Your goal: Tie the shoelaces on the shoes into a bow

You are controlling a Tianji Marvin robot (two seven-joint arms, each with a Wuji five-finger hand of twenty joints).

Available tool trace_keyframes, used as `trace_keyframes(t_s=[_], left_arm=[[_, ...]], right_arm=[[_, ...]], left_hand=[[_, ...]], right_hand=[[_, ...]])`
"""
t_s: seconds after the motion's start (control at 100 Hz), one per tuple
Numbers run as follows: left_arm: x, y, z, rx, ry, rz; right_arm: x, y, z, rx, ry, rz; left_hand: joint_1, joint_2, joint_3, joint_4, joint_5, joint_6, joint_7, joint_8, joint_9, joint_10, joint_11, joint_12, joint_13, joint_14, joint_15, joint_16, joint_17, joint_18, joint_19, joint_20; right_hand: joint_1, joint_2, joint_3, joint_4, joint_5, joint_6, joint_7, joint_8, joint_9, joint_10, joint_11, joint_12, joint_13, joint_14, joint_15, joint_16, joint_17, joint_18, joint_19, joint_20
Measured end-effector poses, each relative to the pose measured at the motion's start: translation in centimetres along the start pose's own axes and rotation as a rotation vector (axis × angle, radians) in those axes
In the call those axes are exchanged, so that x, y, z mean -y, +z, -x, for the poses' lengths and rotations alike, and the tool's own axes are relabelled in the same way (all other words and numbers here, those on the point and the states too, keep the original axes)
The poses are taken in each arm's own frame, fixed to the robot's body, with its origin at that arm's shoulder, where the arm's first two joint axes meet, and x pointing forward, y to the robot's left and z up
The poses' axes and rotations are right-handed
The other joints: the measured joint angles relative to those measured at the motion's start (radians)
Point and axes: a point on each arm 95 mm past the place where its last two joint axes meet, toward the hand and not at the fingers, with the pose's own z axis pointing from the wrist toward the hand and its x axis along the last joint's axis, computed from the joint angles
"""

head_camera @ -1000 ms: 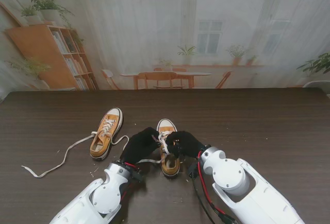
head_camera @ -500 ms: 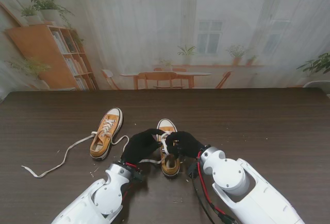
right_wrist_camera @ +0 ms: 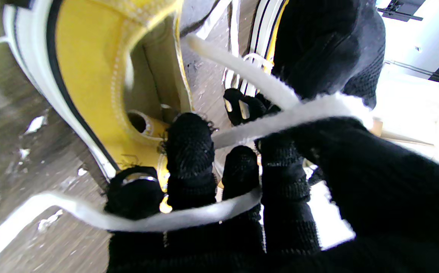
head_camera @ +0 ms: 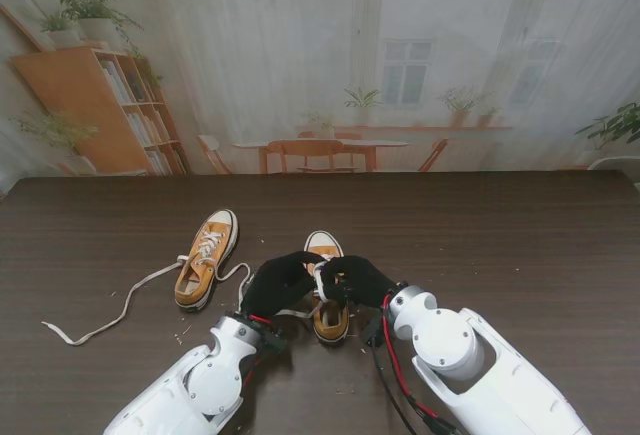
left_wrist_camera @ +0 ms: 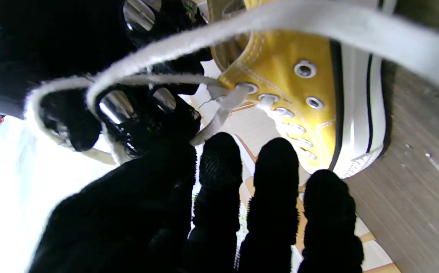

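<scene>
Near shoe [head_camera: 327, 290] at tabletop [head_camera: 520, 245] centre, between left hand [head_camera: 280, 282] and right hand [head_camera: 356, 277]; grips hidden from stand. Right wrist view: fingers [right_wrist_camera: 189, 151] closed on white lace [right_wrist_camera: 265, 125]. Left wrist view: lace loop [left_wrist_camera: 136, 81] around right hand; left grip unclear. Second shoe [head_camera: 206, 257] left, untied.

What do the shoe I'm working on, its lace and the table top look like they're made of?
Shoe: yellow woven upper, likely canvas, judging by the visible stitching and metal-looking eyelets; white glossy sole band, probably rubber.
Lace: flat, white, fuzzy at the edges, so likely woven cotton or polyester.
Table: dark brown with a wood grain and a matte look; solid wood or laminate, I cannot tell.
</scene>
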Motion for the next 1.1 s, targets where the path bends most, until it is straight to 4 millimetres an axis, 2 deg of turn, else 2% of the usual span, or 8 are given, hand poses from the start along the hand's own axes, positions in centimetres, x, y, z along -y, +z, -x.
trace_keyframes(t_s=[0.14,0.54,0.64,0.66,0.67,0.81,0.84,1.1], left_arm=[[-0.07,0.17,-0.1,-0.002,0.005,-0.015],[-0.16,0.27,-0.22,-0.001,-0.002,-0.035],[-0.06,0.18,-0.18,0.002,-0.004,-0.042],[-0.02,0.16,-0.18,0.002,-0.005,-0.046],[0.0,0.15,-0.17,0.003,-0.005,-0.048],[0.33,-0.01,-0.1,0.01,-0.011,-0.081],[0.39,-0.04,-0.08,0.012,-0.012,-0.085],[0.64,-0.17,0.06,0.019,-0.013,-0.102]], right_arm=[[-0.12,-0.06,-0.02,-0.003,-0.004,0.001],[0.07,-0.14,-0.03,-0.003,-0.01,-0.006],[0.21,-0.12,-0.05,-0.003,-0.01,-0.008],[0.24,-0.11,-0.06,-0.003,-0.01,-0.008],[0.25,-0.11,-0.06,-0.003,-0.01,-0.008],[0.35,-0.04,-0.01,0.004,-0.007,-0.001],[0.35,-0.01,0.01,0.006,-0.007,0.003],[0.13,0.38,0.23,0.027,-0.011,0.036]], left_hand=[[0.022,-0.007,-0.04,0.001,0.014,0.0,0.078,0.0,0.01,0.011,0.0,0.0,0.014,0.0,0.0,0.0,0.005,0.0,0.0,0.0],[0.032,0.008,-0.061,0.006,0.077,0.0,0.251,-0.016,0.035,0.011,0.013,-0.025,0.026,0.005,0.0,0.0,0.021,0.0,0.0,0.0],[0.031,0.005,-0.061,0.008,0.103,0.0,0.255,-0.016,0.041,0.011,0.014,-0.033,0.026,0.021,0.0,0.0,0.021,0.001,0.0,0.001],[0.031,-0.002,-0.06,0.008,0.114,0.0,0.255,-0.016,0.05,0.011,0.014,-0.035,0.026,0.026,0.0,0.0,0.021,0.006,0.0,0.002],[0.029,-0.01,-0.059,0.008,0.126,0.001,0.254,-0.016,0.051,0.011,0.014,-0.037,0.03,0.028,0.0,0.0,0.022,0.036,0.0,0.004],[0.003,-0.037,-0.027,-0.002,0.166,0.007,0.24,0.01,0.078,0.026,0.014,-0.039,0.049,0.044,0.0,0.0,0.027,0.04,0.0,0.012],[0.003,-0.04,-0.026,-0.003,0.171,0.008,0.236,0.01,0.083,0.026,0.014,-0.04,0.049,0.049,0.0,0.0,0.03,0.061,0.0,0.013],[0.003,-0.058,-0.026,-0.008,0.202,0.01,0.208,0.01,0.098,0.028,0.002,-0.049,0.049,0.05,0.0,0.0,0.032,0.061,0.0,0.017]], right_hand=[[0.0,0.002,0.0,0.0,-0.01,-0.003,0.0,0.0,0.0,0.0,0.0,0.0,0.0,0.0,0.0,0.0,0.006,0.0,0.0,0.0],[-0.001,0.004,-0.01,0.0,-0.01,-0.022,0.0,0.0,0.0,0.011,0.002,0.0,0.0,0.0,0.0,0.009,0.008,0.0,0.0,0.0],[-0.001,0.004,-0.01,0.0,-0.01,-0.022,0.0,0.0,0.0,0.012,0.002,0.0,0.0,0.0,0.0,0.01,0.008,0.0,0.0,0.0],[-0.001,0.004,-0.01,0.0,-0.01,-0.022,0.0,0.0,0.0,0.012,0.001,0.0,0.0,0.0,0.0,0.01,0.008,0.0,0.0,0.0],[-0.001,0.004,-0.01,0.0,-0.01,-0.022,0.0,0.0,0.0,0.012,0.0,0.0,0.0,0.0,0.0,0.01,0.008,0.0,0.0,0.0],[-0.001,0.004,-0.01,0.0,-0.01,-0.022,0.0,0.0,0.0,0.011,-0.001,0.0,0.0,0.0,0.0,0.01,0.0,0.0,-0.001,0.0],[-0.001,0.004,-0.01,0.0,-0.01,-0.022,0.0,0.0,0.0,0.011,-0.001,0.0,0.0,0.0,-0.001,0.01,-0.001,0.0,-0.002,0.0],[-0.001,0.004,-0.01,0.0,-0.01,-0.022,-0.001,0.0,-0.012,0.01,-0.013,0.0,-0.013,0.001,-0.025,0.01,-0.022,0.0,-0.022,0.0]])
